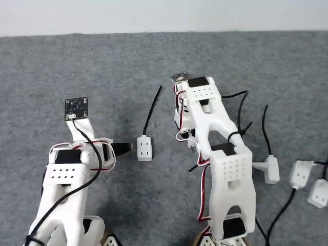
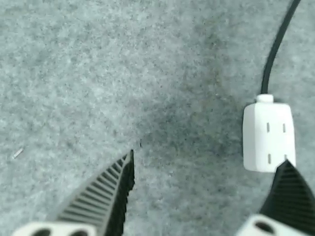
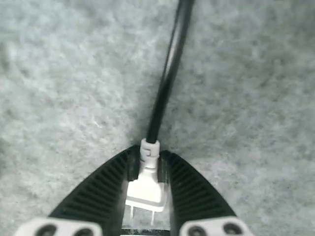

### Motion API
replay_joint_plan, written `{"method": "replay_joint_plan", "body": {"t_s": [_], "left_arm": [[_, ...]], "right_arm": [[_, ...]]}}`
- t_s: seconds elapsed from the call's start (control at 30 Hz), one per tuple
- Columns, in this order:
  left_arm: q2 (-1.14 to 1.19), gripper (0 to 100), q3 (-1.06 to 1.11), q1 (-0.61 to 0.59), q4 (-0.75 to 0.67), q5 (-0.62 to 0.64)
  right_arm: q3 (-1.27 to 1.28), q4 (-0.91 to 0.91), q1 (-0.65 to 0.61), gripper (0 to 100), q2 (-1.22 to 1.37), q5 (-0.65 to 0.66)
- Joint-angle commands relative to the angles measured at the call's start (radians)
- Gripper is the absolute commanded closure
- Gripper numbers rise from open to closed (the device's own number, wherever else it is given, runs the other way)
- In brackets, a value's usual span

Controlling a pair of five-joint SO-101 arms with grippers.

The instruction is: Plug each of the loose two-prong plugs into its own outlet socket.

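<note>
Plug (image 3: 146,189), white with two prongs, sits clamped in the right claw (image 3: 147,155) at the bench's surface. The left claw (image 2: 207,160) stands apart, one finger just beside the socket (image 2: 268,142) near the bench's middle.

**Left arm** (image 1: 64,205): stood at the left of the high view, rising from its base at the near edge and bent forward, its wrist turned toward the middle; one dark finger (image 1: 122,148) projected sideways from the wrist. **Left gripper** (image 2: 206,164): was spread wide, with a broad gap between its two ribbed fingers (image 2: 106,196). **Right arm** (image 1: 231,177): rose from the near edge and stretched away from its base, white links roughly in line. **Right gripper** (image 3: 148,162): was closed, its fingers pressed against both sides of a white two-prong plug (image 3: 146,191), prongs toward the wrist
</note>
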Motion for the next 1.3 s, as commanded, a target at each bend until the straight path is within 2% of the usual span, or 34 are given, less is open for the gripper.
{"method": "replay_joint_plan", "body": {"t_s": [0.0, 0.17, 0.2, 0.4, 0.6, 0.83, 0.93, 1.13, 1.27], "left_arm": [[-0.025, 66, -0.001, -0.023, -0.028, -0.037], [0.106, 96, -0.042, -0.028, -0.106, -0.048], [0.155, 99, -0.068, -0.028, -0.112, -0.057], [0.522, 98, -0.303, -0.029, -0.072, -0.132], [0.74, 98, -0.522, -0.012, 0.135, -0.443], [0.761, 98, -0.53, 0.077, 0.199, -0.64], [0.763, 98, -0.53, 0.083, 0.204, -0.655], [0.726, 98, -0.498, 0.078, 0.207, -0.727], [0.586, 98, -0.364, 0.094, 0.137, -0.773]], "right_arm": [[-0.066, 0.033, -0.024, 99.1, -0.005, -0.015], [-0.089, 0.147, -0.047, 99.1, -0.186, -0.091], [-0.089, 0.177, -0.058, 99.1, -0.229, -0.101], [-0.089, 0.271, -0.116, 99.1, -0.447, -0.14], [-0.087, 0.291, -0.213, 99.1, -0.613, -0.138], [0.123, 0.252, -0.403, 99.1, -0.823, -0.166], [0.276, 0.168, -0.467, 99.1, -0.929, -0.166], [0.516, 0.008, -0.478, 99.1, -1.024, -0.166], [0.628, -0.085, -0.463, 99.1, -1.024, -0.158]]}}
